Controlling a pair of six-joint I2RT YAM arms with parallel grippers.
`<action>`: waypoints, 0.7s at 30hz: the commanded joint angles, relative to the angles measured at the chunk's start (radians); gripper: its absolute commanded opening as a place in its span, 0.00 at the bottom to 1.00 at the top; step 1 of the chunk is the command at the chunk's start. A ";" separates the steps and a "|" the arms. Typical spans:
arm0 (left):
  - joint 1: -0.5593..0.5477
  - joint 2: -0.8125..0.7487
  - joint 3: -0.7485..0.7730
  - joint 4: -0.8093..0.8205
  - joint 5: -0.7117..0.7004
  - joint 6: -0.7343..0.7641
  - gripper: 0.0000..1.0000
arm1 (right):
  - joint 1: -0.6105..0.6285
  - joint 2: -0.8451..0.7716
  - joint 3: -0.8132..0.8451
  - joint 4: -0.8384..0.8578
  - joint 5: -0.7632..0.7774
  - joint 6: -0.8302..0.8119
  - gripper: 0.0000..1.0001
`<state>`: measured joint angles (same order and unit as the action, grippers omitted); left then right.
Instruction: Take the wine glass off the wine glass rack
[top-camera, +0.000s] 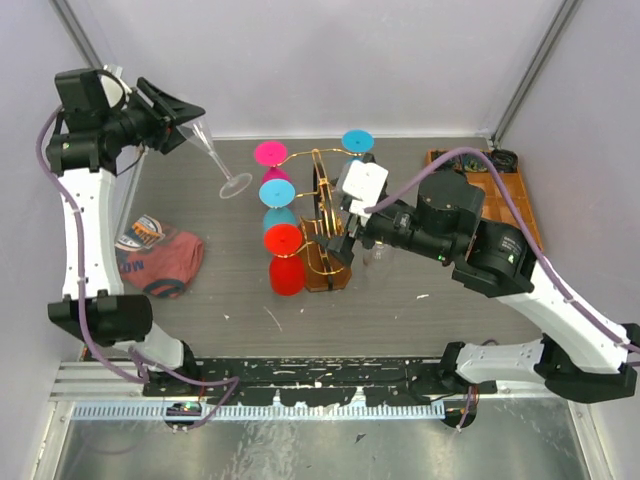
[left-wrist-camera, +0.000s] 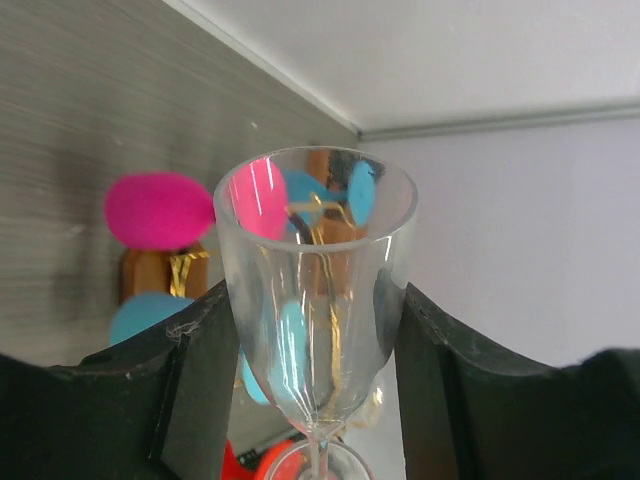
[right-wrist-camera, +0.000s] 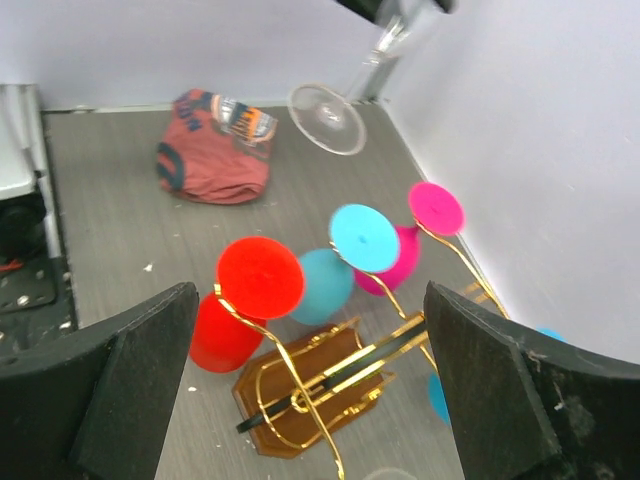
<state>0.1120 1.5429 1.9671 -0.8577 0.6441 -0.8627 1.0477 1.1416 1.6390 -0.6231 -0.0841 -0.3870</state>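
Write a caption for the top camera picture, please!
Left gripper holds a clear wine glass aloft; open right gripper hangs by the gold rack.

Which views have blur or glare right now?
Left wrist: clear wine glass sharp, streaked with highlights; the pink foot behind it is out of focus. Right wrist: wine glass rack crisp, dark end effector fingers soft. Top external: even light, faint shadows.

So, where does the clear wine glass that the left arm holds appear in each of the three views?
Top external: the clear wine glass is at the upper left, tilted, with its foot lower right.
Left wrist: it fills the centre, its bowl between the dark jaws.
Right wrist: it is at the top edge; only the foot and stem show.
Shared landmark: the pink glass foot on the gold rack.
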 joint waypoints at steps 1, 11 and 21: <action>0.008 0.112 0.102 -0.021 -0.152 0.104 0.27 | 0.004 0.052 0.040 0.019 0.271 0.079 1.00; -0.017 0.205 0.080 0.164 -0.691 0.385 0.29 | -0.195 0.083 -0.033 0.154 0.161 0.259 1.00; -0.213 0.230 -0.339 0.870 -1.133 0.668 0.37 | -0.419 0.176 -0.040 0.200 -0.004 0.410 1.00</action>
<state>-0.0498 1.7569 1.7172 -0.3584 -0.2741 -0.3355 0.6712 1.2911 1.5898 -0.5148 0.0029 -0.0563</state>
